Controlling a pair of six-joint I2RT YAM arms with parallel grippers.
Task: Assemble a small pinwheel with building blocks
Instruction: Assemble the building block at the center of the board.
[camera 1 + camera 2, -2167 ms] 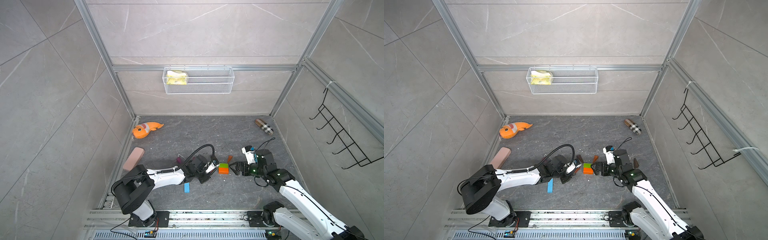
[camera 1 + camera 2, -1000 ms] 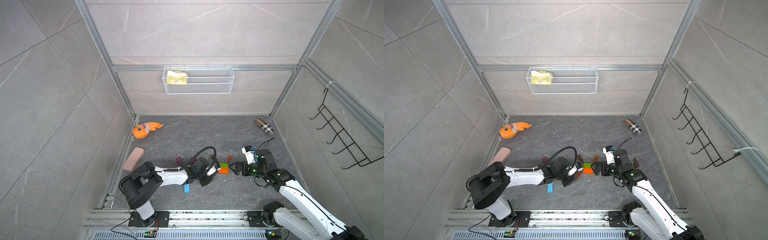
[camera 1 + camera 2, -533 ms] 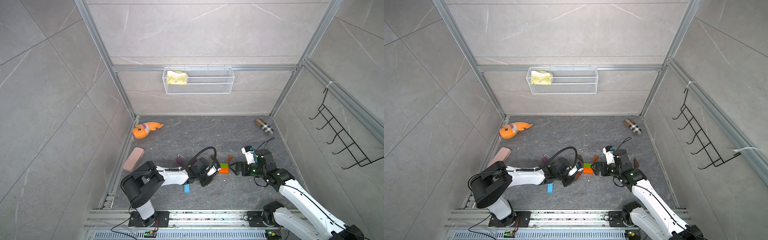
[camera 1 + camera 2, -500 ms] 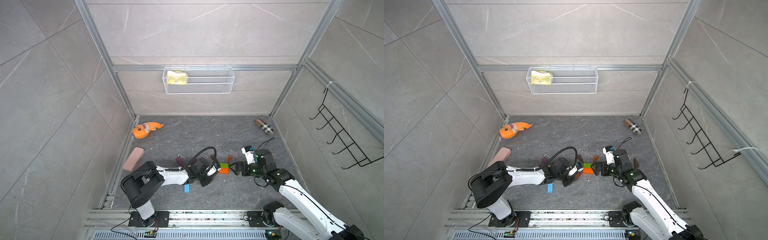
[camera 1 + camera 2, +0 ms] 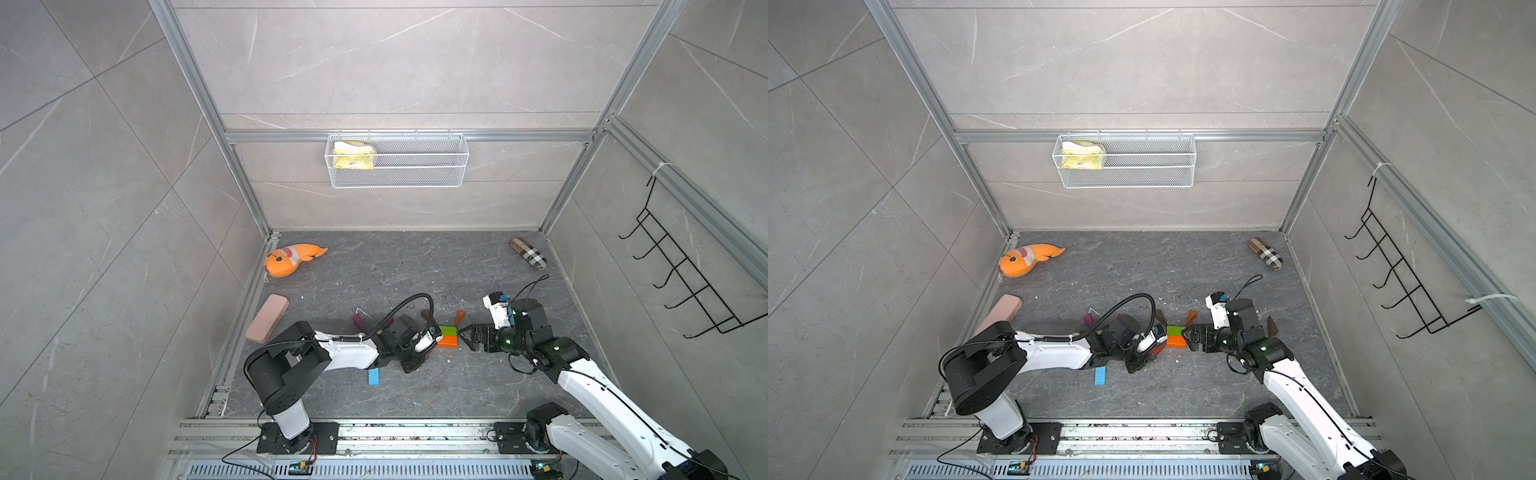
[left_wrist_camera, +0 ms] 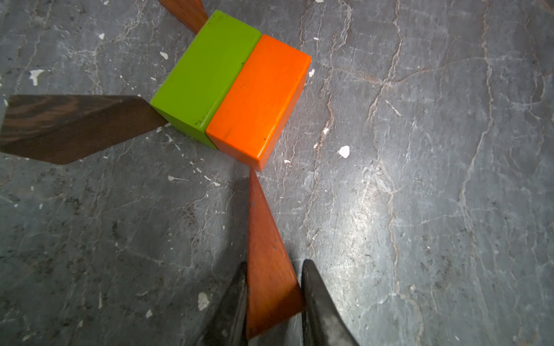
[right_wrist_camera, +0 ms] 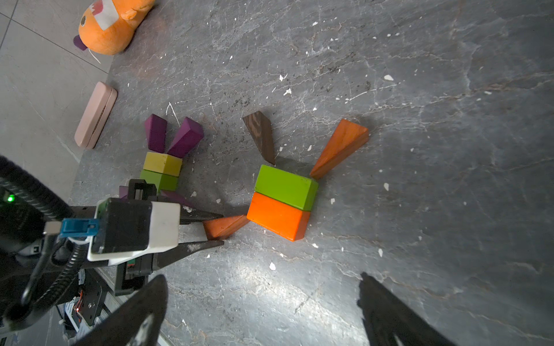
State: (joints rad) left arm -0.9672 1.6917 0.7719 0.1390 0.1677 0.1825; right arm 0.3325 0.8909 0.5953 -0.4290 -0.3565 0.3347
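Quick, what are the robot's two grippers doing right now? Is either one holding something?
Left gripper: shut on an orange wedge, its tip at the orange block.
Right gripper: open, holding nothing.

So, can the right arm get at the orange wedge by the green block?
Probably yes: the right gripper is open and empty, and the orange wedge lies uncovered close ahead, beside the green block.

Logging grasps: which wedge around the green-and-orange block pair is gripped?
The reddish-orange wooden wedge at the orange painted block's corner, in the left pincer; the others lie free.
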